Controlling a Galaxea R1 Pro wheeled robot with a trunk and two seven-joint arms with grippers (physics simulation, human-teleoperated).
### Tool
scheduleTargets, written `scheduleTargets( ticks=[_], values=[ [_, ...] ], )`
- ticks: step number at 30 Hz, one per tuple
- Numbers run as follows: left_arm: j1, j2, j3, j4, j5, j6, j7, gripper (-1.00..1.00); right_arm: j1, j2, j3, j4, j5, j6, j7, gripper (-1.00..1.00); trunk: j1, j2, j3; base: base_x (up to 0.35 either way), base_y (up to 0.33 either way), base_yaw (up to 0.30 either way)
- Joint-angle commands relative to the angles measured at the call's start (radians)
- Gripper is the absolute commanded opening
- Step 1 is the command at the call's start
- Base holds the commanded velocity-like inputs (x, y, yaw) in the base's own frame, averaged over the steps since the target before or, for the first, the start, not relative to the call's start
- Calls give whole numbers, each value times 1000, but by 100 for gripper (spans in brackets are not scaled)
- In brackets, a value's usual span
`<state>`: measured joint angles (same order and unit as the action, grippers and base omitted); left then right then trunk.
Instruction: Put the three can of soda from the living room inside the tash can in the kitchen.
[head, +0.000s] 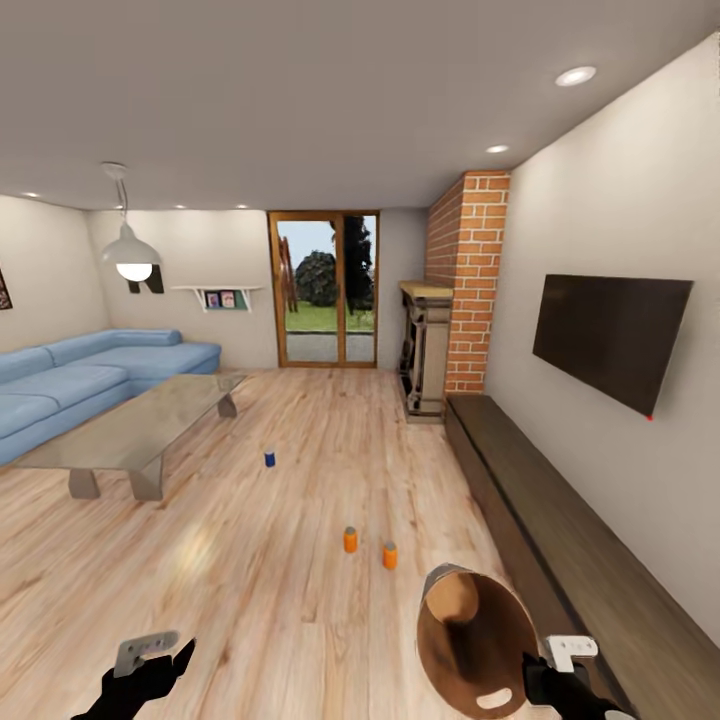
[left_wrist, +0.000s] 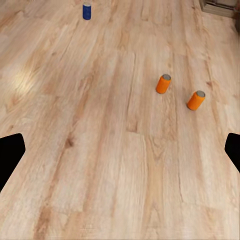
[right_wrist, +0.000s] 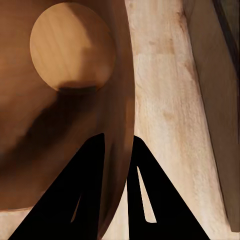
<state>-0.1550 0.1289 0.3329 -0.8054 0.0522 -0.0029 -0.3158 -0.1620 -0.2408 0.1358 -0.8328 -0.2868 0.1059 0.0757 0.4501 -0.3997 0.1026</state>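
Three cans of soda stand on the wood floor of the living room. The blue can (head: 269, 458) (left_wrist: 87, 11) is farthest. Two orange cans (head: 350, 540) (head: 390, 556) stand side by side closer to me, also in the left wrist view (left_wrist: 163, 83) (left_wrist: 196, 100). My right gripper (head: 545, 672) (right_wrist: 116, 150) is shut on the rim of the tash can (head: 475, 640) (right_wrist: 70, 75), held tilted above the floor with its copper inside facing me. My left gripper (head: 150, 665) (left_wrist: 120, 152) is open and empty, low on my left, well short of the cans.
A glass coffee table (head: 140, 425) and a blue corner sofa (head: 80, 375) stand to the left. A long dark low cabinet (head: 560, 520) runs along the right wall under a TV (head: 610, 335). The brick fireplace (head: 425, 350) and a glass door (head: 325, 290) are at the far end.
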Motion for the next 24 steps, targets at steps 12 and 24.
scheduleTargets(
  ticks=[12,24],
  values=[
    [0,0,0,0,-1,-3,0,100,-1,0,-16,-2,-3,0,6,-100,0,0,4,301,29,-127],
    [0,0,0,0,-5,-6,0,100,-1,1,-15,-2,1,0,6,-100,0,0,9,308,1,-122]
  ],
)
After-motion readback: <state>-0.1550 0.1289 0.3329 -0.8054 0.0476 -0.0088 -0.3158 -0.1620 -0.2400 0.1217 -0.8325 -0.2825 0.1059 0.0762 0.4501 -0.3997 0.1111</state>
